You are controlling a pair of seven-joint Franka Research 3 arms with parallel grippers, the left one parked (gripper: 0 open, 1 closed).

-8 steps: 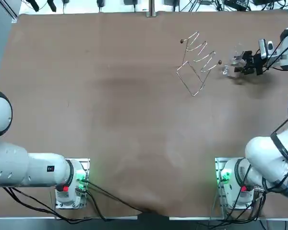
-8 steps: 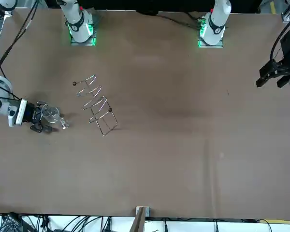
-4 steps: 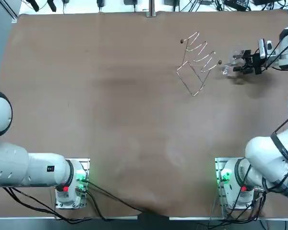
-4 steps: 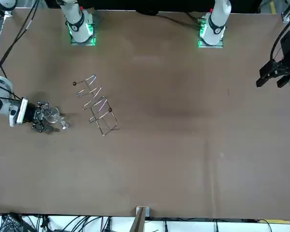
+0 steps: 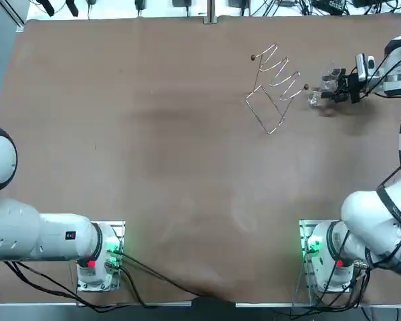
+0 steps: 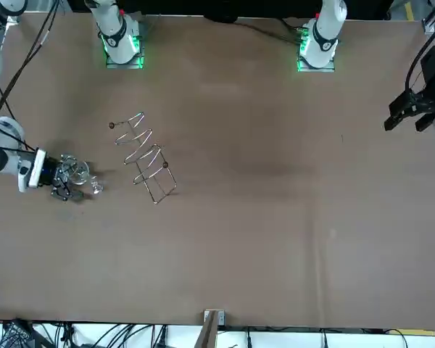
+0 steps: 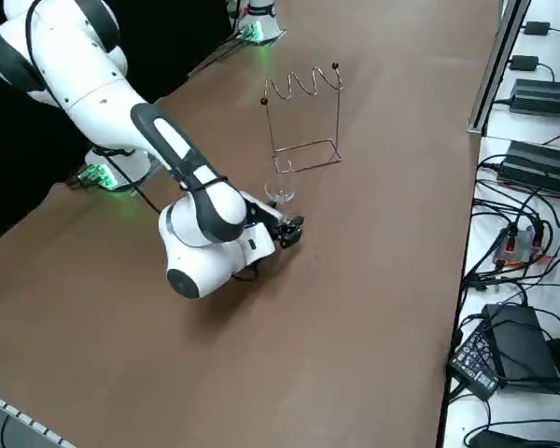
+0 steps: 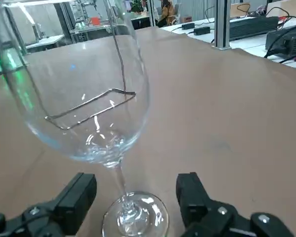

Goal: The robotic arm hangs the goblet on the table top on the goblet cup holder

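Clear glass is catching the light at the upper right of the top view, where the goblet [image 5: 330, 76] is standing upright on the brown worktop [image 5: 154, 134]. The right pincer [image 5: 333, 91] is sitting low beside it, reaching in from the right edge of that frame on the white arm [image 5: 399, 75].

In the wrist view the pincer [image 8: 135, 195] is released. Its two black fingers [image 8: 79, 195] are standing on either side of the thin stem of the goblet [image 8: 79, 84], and a gap is showing between each finger and the stem, so nothing is being gripped. The round foot of the glass is resting flat on the worktop between them.

In the top view the wire rack [image 5: 274, 87] is standing just left of the goblet, near it but apart from it, and the goblet is not hanging on it. Small dark balls are capping two ends of its wavy top rail. Through the bowl in the wrist view, the rectangular base frame of the rack [image 8: 89, 106] is showing on the worktop beyond the glass.

In the front view the goblet [image 6: 75, 170] is standing at the left of the frame at mid-height, with the pincer [image 6: 65, 179] at its left and the rack [image 6: 145, 156] at its right. In the side view the rack [image 7: 303, 121] is rising in the upper middle of the frame. The goblet [image 7: 280, 193] is standing just below its base there, and the pincer [image 7: 291, 228] is sitting low by the goblet's foot.
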